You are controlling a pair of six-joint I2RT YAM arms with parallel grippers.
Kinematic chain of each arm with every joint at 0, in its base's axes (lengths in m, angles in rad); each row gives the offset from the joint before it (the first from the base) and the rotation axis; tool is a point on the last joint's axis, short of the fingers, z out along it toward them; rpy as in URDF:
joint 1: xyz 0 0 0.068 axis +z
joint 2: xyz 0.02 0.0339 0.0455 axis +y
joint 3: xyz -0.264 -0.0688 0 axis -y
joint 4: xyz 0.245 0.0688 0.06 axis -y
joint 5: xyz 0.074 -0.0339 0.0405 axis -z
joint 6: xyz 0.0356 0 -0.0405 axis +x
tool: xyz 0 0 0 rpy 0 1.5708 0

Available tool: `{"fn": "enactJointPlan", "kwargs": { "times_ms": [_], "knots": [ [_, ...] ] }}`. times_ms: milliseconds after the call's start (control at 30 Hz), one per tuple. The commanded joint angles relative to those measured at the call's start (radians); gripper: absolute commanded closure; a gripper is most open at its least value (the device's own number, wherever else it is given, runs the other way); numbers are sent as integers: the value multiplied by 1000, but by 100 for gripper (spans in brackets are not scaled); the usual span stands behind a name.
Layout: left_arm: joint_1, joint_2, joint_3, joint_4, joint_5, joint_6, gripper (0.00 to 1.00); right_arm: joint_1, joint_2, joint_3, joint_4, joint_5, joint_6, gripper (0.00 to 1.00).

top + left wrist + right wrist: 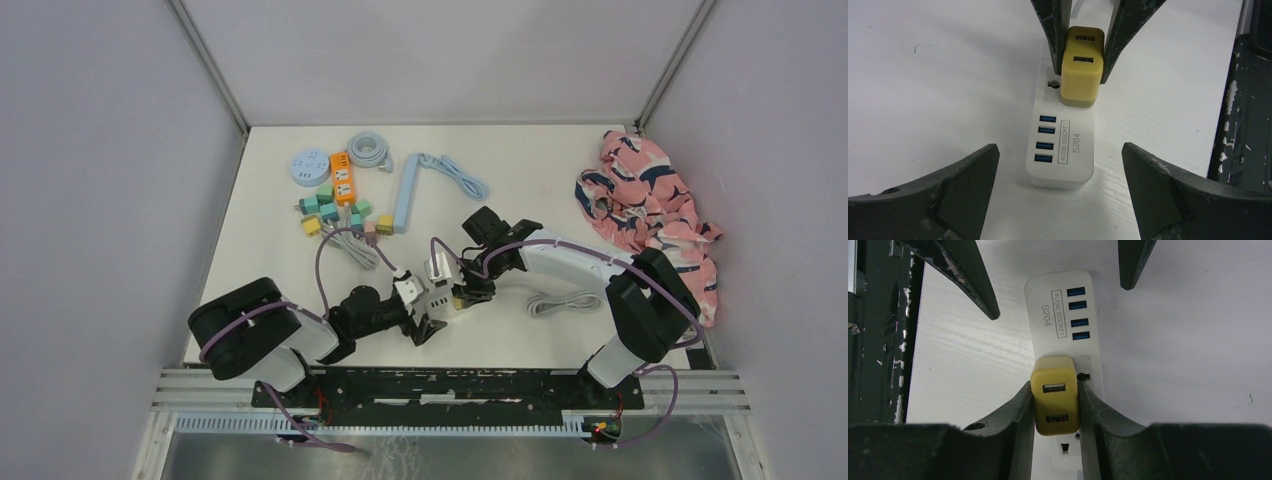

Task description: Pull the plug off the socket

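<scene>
**White power socket** [1063,150]: marked "4USB SOCKET S204", with four blue USB ports. It lies flat on the white desk [923,100], near the front edge, between the two arms.

**Yellow USB plug** [1081,70]: stands in the outlet beside the ports, base against the socket face, prongs hidden.

**Right pincer** [1054,390]: closed on the plug, one finger pressed to each side.

**Left pincer** [1059,150]: spread wide, its fingers flanking the socket's USB end and touching nothing.

**Far desk:** coloured adapters [335,208] and a pink patterned cloth [655,215].
</scene>
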Motion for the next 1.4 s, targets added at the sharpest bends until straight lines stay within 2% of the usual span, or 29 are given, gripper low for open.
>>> {"fn": "enactJointPlan", "kwargs": {
  "times_ms": [0,600,967,1067,1200,1300,1367],
  "knots": [
    [-9,26,32,66,-26,50,2,-4,-27,45,-20,-25,-4,100],
    [-14,91,52,98,-16,64,5,-6,-16,50,-30,-24,1,100],
    [-14,169,101,79,-17,81,16,-7,-16,54,-38,-39,4,100],
    [-14,185,99,84,-11,81,23,-9,-15,55,-39,-41,2,100],
    [-14,204,114,61,6,83,41,-12,-11,58,-44,-50,4,100],
    [-15,211,131,40,17,82,67,-13,-5,59,-44,-65,12,100],
    [-14,208,132,37,23,84,78,-14,1,59,-34,-90,33,100]
  ]
}}
